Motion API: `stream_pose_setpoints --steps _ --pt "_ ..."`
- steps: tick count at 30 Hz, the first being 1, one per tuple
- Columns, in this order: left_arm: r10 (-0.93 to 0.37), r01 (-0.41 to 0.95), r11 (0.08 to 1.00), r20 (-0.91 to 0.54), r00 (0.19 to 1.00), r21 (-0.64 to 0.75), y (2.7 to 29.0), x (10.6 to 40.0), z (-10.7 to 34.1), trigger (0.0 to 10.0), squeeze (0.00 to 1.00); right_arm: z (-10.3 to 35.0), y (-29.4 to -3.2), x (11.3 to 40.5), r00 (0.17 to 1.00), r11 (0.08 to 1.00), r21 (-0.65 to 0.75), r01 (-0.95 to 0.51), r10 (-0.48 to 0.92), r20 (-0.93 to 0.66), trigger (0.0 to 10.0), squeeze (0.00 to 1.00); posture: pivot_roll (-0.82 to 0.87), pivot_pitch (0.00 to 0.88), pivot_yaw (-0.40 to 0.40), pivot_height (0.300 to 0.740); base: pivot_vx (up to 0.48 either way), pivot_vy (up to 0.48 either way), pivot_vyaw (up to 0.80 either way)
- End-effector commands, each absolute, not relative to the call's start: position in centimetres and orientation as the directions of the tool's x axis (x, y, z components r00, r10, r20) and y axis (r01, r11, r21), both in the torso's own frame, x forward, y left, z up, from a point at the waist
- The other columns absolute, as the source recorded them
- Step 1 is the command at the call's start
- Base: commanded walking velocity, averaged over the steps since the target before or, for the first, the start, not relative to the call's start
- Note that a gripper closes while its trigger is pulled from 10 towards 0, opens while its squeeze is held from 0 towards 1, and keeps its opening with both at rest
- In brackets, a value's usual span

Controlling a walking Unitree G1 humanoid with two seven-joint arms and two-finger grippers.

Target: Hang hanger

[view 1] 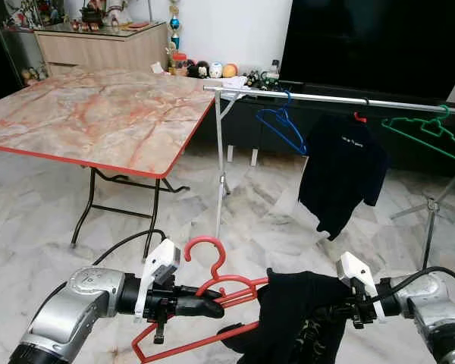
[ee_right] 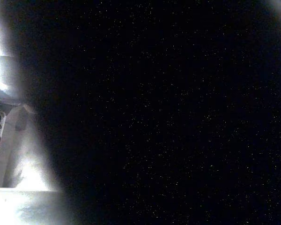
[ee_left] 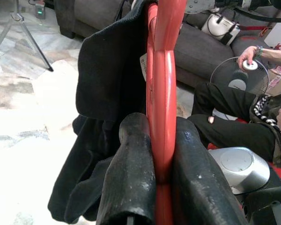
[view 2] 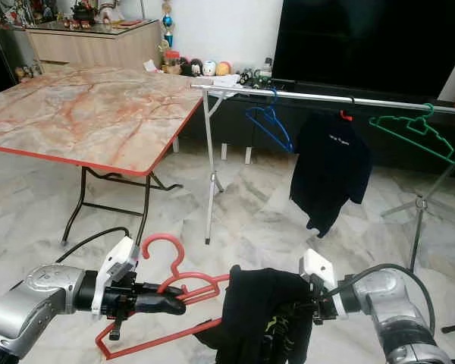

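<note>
Head views: left gripper point(view 1: 212, 305) is pinching the red hanger point(view 1: 212, 262), black garment point(view 1: 292, 315) draping beyond its tips, rail point(view 1: 326, 98) far ahead; left wrist: fingers point(ee_left: 131, 178) are pressing the hanger; right gripper's point(view 2: 299, 311) state cannot be told.

A red hanger point(view 1: 212, 292) is held low above the floor, nearly upright, its hook curving upward. Its neck is pinched between the closed fingers of the left gripper point(view 1: 212, 305). A black garment point(view 1: 288, 315) is draped over the hanger's right half and hangs down in folds; its far side is met by the right gripper point(view 1: 341, 309), whose fingers are buried in the cloth. Beyond, a silver rail point(view 1: 326, 97) runs level, carrying a blue hanger point(view 1: 282, 125), a green hanger point(view 1: 428, 133) and a dark shirt point(view 1: 343, 171).
</note>
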State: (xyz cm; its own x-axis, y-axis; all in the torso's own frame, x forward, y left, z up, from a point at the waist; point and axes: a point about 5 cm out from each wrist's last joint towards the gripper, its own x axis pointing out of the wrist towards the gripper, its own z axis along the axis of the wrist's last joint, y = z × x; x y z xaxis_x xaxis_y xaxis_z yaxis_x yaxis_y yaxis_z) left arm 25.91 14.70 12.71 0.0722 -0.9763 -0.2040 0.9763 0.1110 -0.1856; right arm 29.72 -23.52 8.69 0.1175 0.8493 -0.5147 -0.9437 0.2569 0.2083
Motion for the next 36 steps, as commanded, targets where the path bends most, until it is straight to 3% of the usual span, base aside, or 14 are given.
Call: stream_pose_setpoints --steps 1,16,22,36 --pt "-0.987 0.989 0.073 -0.155 0.053 -0.128 14.0 26.4 14.2 0.0 0.0 9.3 -22.9 30.3 0.109 0.237 0.2 -0.951 0.86 -0.499 0.0 0.0 0.09 0.0 -0.051 0.74 0.0 0.0 0.0" --pt "-0.984 0.988 0.082 -0.17 0.058 -0.134 14.2 26.3 13.7 0.0 0.0 10.0 -23.4 30.6 0.118 0.248 0.202 -0.948 0.859 -0.498 0.0 0.0 0.09 0.0 -0.062 0.74 0.0 0.0 0.0" --pt "-0.907 0.974 0.163 -0.413 0.084 -0.158 15.9 25.7 9.6 0.0 0.0 10.3 -24.1 30.6 0.122 0.26 0.198 -0.945 0.843 -0.524 0.0 0.0 0.09 0.0 -0.075 0.74 0.0 0.0 0.0" --pt "-0.882 0.944 0.262 -0.448 0.149 -0.202 18.2 24.4 7.4 0.0 0.0 10.9 -25.9 30.5 0.154 0.307 0.174 -0.936 0.8 -0.58 0.0 0.0 0.1 0.0 -0.091 0.74 0.0 0.0 0.0"
